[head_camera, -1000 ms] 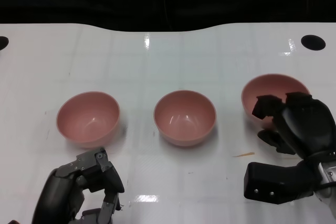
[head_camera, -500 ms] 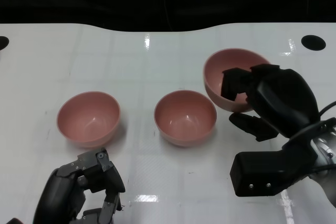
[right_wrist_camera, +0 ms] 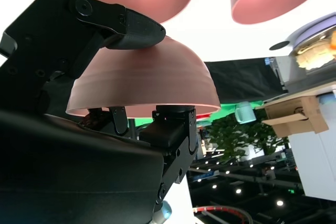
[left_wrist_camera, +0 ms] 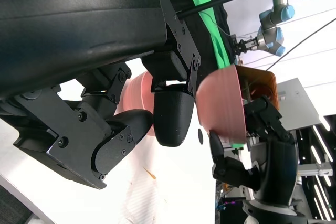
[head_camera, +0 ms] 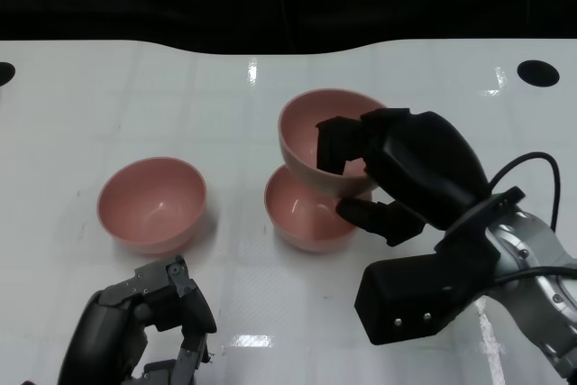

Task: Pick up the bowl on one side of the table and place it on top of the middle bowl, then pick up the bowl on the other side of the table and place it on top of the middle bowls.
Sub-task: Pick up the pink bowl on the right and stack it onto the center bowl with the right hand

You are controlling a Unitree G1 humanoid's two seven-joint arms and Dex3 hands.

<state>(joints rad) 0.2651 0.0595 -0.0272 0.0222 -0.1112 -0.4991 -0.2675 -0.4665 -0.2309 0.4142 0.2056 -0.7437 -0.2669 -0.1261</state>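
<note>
1. The right robot hand (head_camera: 388, 173) pinches the rim of a pink bowl (head_camera: 311, 137) – fingers inside, thumb under the outer wall – holding it tilted just above the middle bowl (head_camera: 302, 218).
2. The left bowl (head_camera: 151, 203) sits on the white counter (head_camera: 108, 105), well to the left.
3. The left robot hand (head_camera: 149, 317) hangs near it with fingers curled on nothing.
4. The bowls look stiff, light and smooth – likely slippery, so a rim pinch seems the surest hold.
</note>
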